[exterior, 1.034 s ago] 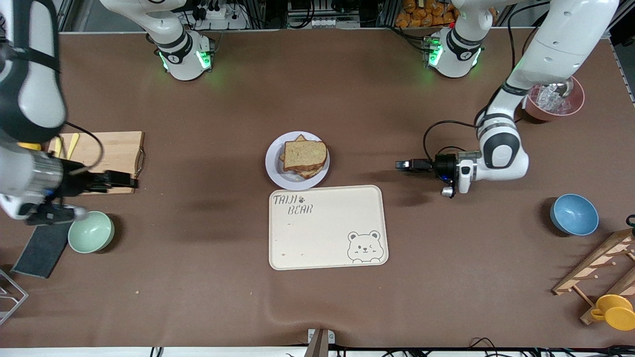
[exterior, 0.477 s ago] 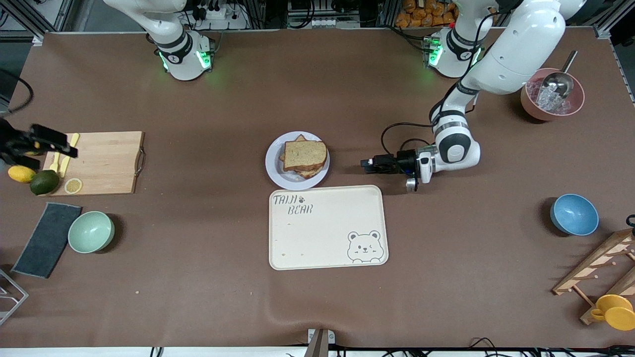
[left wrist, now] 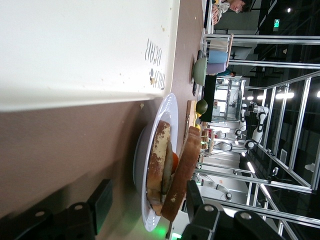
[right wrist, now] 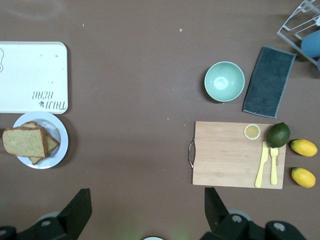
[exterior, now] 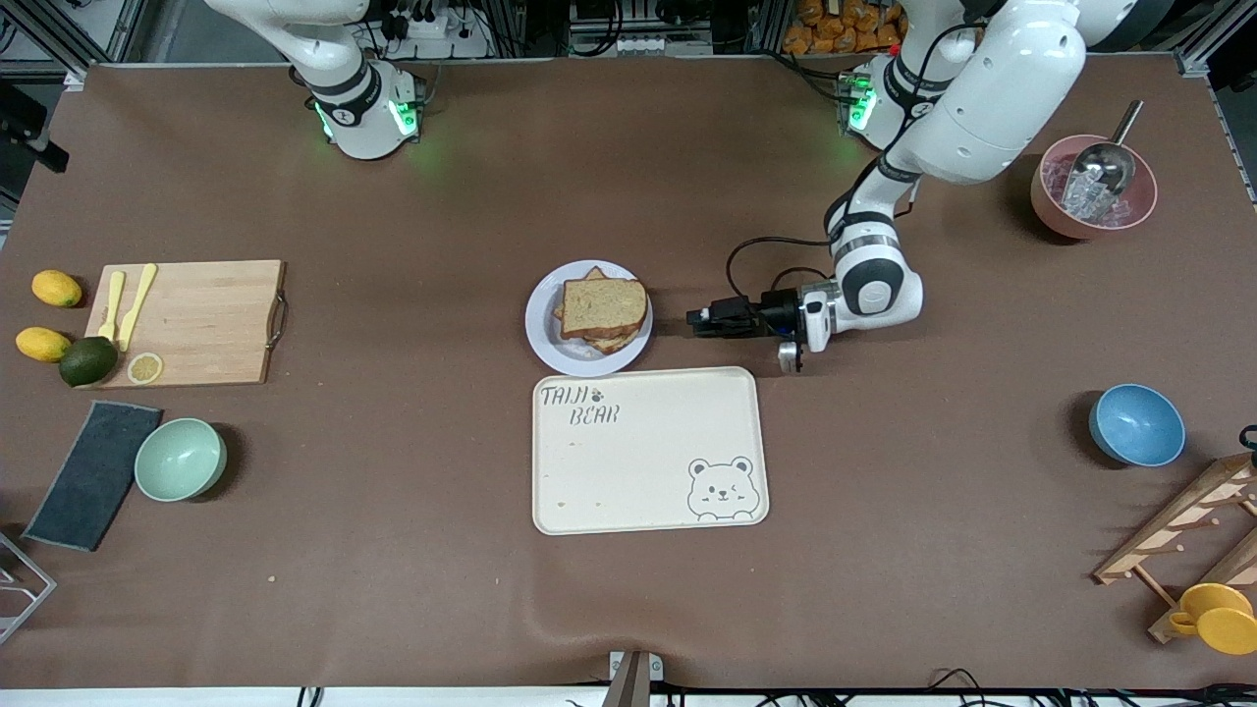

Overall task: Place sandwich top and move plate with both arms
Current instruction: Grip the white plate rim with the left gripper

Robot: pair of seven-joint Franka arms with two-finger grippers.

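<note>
Front view, sandwich top (exterior: 603,305) on plate (exterior: 539,329), left gripper (exterior: 699,322) beside it

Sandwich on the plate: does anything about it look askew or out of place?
Slightly. The sandwich top sits skewed on the lower slice, whose corner pokes out at the plate's edge nearest the robots' bases. Nothing has spilled or looks damaged.

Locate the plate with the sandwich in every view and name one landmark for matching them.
Front view: the plate sits mid-table, touching the bear tray's edge farthest from the camera.
Left wrist view: plate seen edge-on, beside the tray.
Right wrist view: plate by the tray.
Shared landmark: the tray's lettering.
</note>
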